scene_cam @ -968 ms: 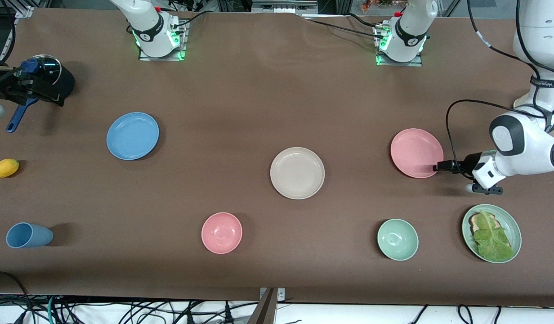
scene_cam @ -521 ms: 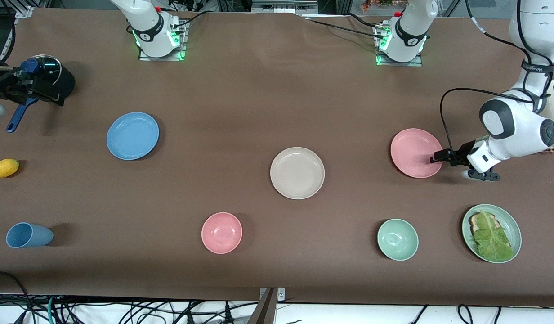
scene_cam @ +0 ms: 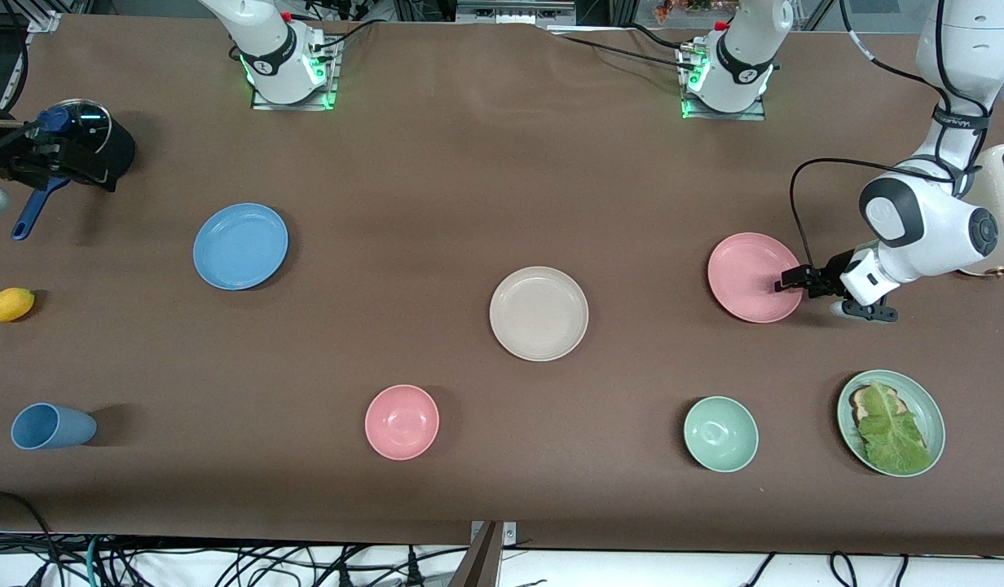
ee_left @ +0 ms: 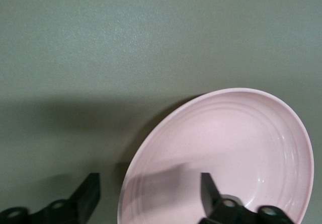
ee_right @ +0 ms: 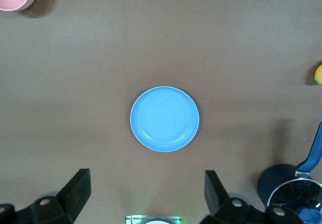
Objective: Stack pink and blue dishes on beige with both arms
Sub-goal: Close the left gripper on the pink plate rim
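Brown cloth covers the worktop (scene_cam: 469, 163), where the beige plate (scene_cam: 539, 313) sits mid-worktop with nothing on it. Toward the left arm's end lies the pink plate (scene_cam: 753, 276), toward the right arm's end the blue plate (scene_cam: 240, 245), both flat. Judging by this, the step in hand is grasping pink: the left gripper (scene_cam: 789, 281) is open, fingers straddling the plate's rim, holding nothing. Next it should close and lift. Open and empty too, the right gripper (ee_right: 146, 189) hangs high over the blue plate
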